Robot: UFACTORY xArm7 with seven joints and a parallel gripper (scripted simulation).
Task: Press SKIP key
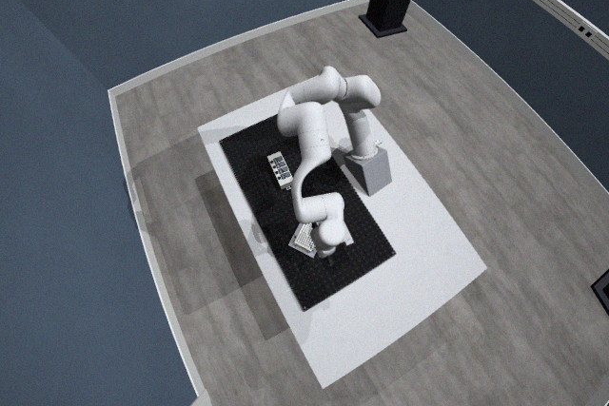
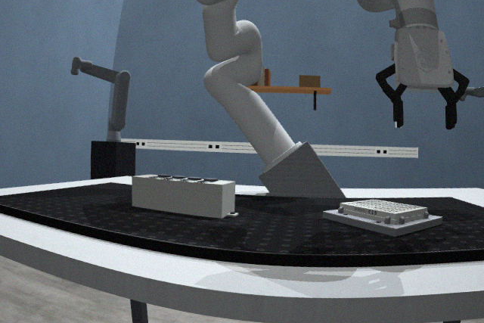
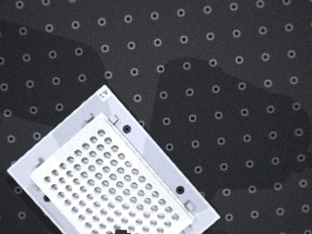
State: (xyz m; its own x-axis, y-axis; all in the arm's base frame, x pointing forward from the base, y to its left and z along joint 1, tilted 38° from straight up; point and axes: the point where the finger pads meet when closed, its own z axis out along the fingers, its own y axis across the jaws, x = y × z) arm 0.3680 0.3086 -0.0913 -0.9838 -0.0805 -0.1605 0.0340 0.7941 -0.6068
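The operator panel (image 1: 280, 170) (image 2: 183, 196) is a pale oblong box on the black mat (image 1: 343, 274) (image 2: 117, 225) (image 3: 219, 49). It has four dark keys (image 2: 187, 178) in a row on top. I see no lamp lit, and the printed names are too small to read. My gripper (image 2: 423, 118) (image 1: 330, 260) is open and empty. It hangs high above the mat, far to the right of the panel and above the white well plate (image 1: 303, 239) (image 2: 385, 212) (image 3: 107, 180). The wrist view shows the plate and the mat, not the panel.
The arm's grey base block (image 1: 371, 173) (image 2: 301, 175) stands behind the mat on the white table (image 1: 418, 268) (image 2: 117, 268). The arm's lower links rise behind the panel. A second arm (image 2: 117, 92) and a shelf (image 2: 289, 88) stand far behind.
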